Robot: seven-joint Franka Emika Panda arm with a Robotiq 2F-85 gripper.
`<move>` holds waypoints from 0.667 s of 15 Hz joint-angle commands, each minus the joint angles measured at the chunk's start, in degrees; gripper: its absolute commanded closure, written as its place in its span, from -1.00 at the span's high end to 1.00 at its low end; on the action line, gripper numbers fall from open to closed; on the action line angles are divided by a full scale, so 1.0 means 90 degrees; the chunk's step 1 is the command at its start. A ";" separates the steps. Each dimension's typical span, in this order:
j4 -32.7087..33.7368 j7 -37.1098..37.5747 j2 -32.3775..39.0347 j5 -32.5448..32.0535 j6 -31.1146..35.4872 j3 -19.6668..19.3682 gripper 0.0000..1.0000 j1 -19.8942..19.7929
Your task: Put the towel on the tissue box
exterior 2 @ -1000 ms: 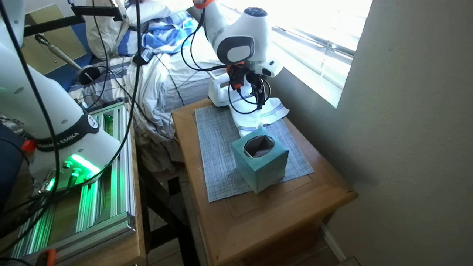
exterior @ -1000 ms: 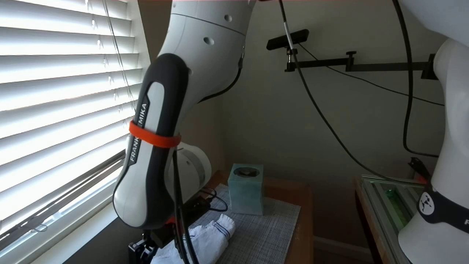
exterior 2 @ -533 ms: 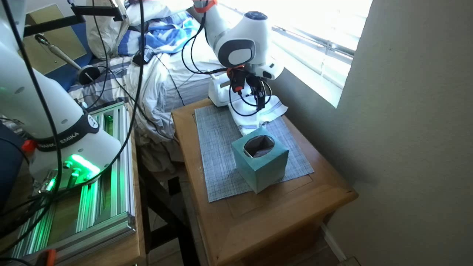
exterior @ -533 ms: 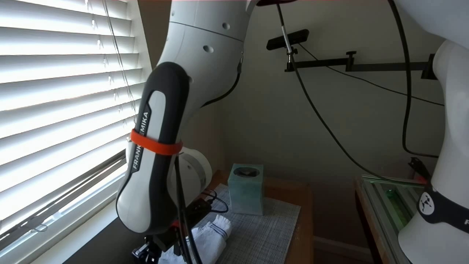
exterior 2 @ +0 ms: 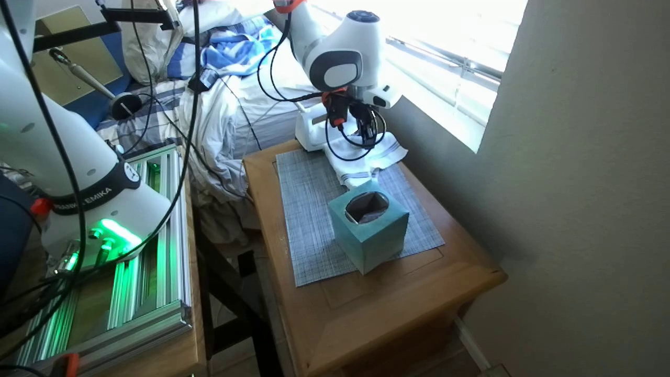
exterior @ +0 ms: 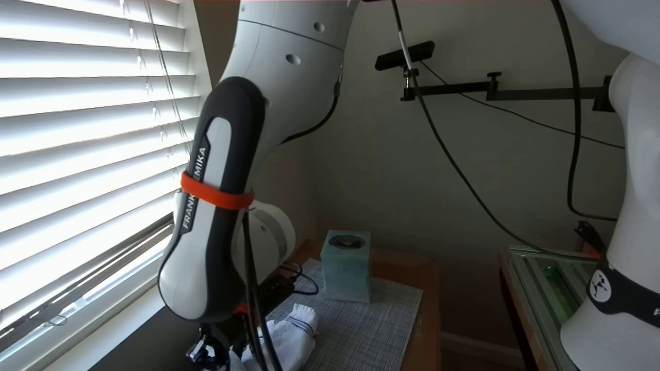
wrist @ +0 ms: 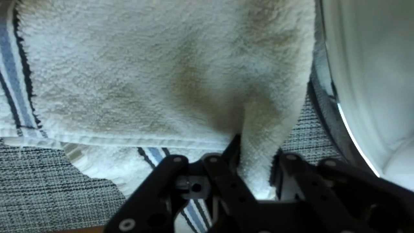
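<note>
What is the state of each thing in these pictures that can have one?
Tissue box: upright, open at the top
Towel: rumpled, not yet on the tissue box
Gripper: closed on a fold of the towel
Placemat: lying flat
Window blinds: lowered, letting light in
Bed covers: rumpled
Robot base light: lit green

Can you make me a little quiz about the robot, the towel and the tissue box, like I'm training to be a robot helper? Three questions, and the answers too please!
1. Pick one. The box is:
A. red
B. blue-green
C. yellow

2. Fill in the blank. In the wrist view, a fold of the towel is caught in the ____.

3. True or false: the towel is sitting on top of the box.

Key
1. B
2. gripper
3. False: it is off the box and partly over the mat.
</note>
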 commanded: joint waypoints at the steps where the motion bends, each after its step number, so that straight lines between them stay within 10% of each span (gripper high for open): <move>1: -0.0285 -0.0028 -0.0504 0.0057 -0.0337 0.0085 -1.00 -0.0242; 10: -0.1522 -0.1491 -0.2831 0.0869 -0.1848 0.0921 -0.94 -0.1663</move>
